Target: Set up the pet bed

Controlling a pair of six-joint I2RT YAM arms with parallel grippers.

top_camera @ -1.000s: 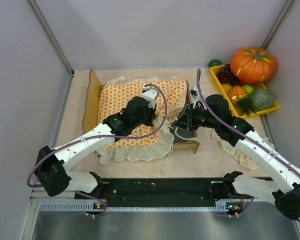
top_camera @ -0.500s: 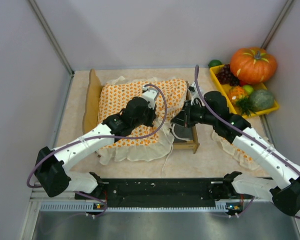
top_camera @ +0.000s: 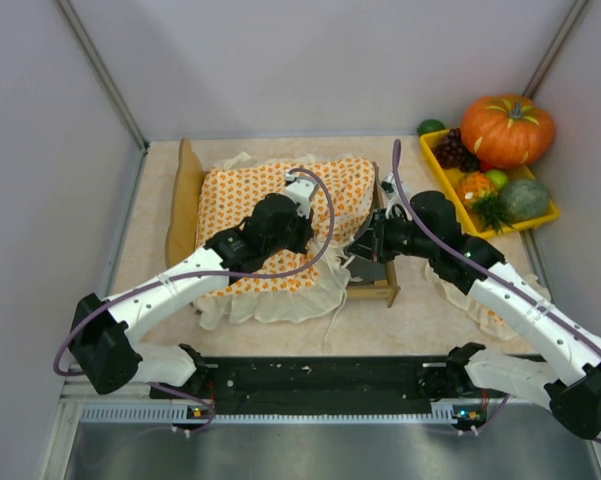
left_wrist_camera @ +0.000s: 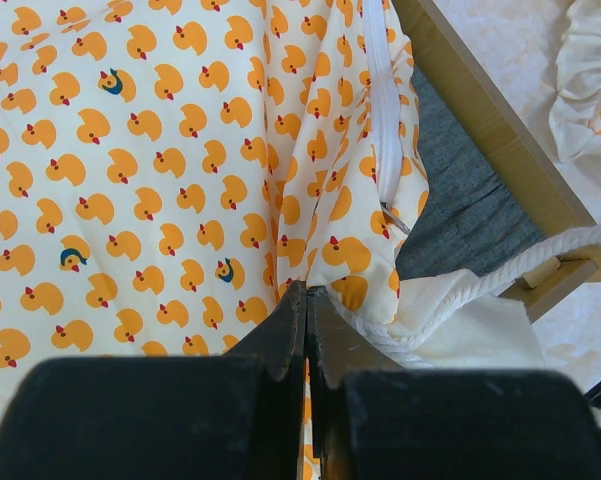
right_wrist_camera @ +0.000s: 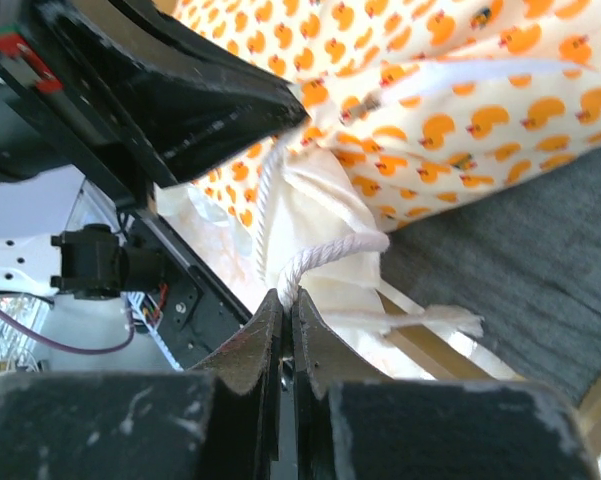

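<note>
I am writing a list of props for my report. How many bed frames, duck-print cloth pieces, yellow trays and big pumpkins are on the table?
Bed frame: 1
Duck-print cloth pieces: 2 (bedspread, pillow)
Yellow tray: 1
Big pumpkin: 1
Total: 5

bedspread (left_wrist_camera: pixel 130 180): cream, with little orange ducks and a few blue ones
pet bed (left_wrist_camera: pixel 490 110): light brown wood, dark grey cloth inside
rope (right_wrist_camera: pixel 330 250): white
pumpkin (top_camera: pixel 507 128): bright orange
tray (top_camera: pixel 442 172): yellow
cable (top_camera: pixel 332 215): purple
</note>
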